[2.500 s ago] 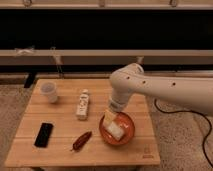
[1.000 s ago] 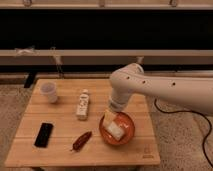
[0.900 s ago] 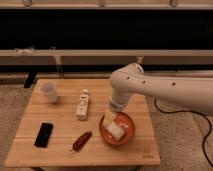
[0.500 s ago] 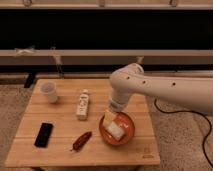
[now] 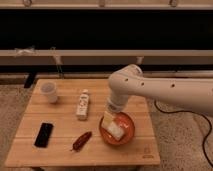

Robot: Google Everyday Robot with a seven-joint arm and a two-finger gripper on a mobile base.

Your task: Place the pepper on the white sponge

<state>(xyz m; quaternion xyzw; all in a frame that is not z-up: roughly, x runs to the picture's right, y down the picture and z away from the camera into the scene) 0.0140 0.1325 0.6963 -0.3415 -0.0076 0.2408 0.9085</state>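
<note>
Pepper not yet grasped; gripper [image 5: 111, 111] held over the bowl [image 5: 129, 131].
On the bench [image 5: 60, 145], the arm [image 5: 165, 90] is bent down to the orange bowl, where the white sponge [image 5: 115, 129] lies; whether anything is gripped cannot be told. The pepper [image 5: 81, 141] is seen apart, beside the bowl. A reach across to it is judged to be needed next.

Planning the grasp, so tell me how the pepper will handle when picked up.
The pepper looks small and slim, so it is probably light. Its rounded body lies flat on the table; a sideways nudge may roll it. The gripper hangs over the orange-red bowl, apart from the pepper.
</note>
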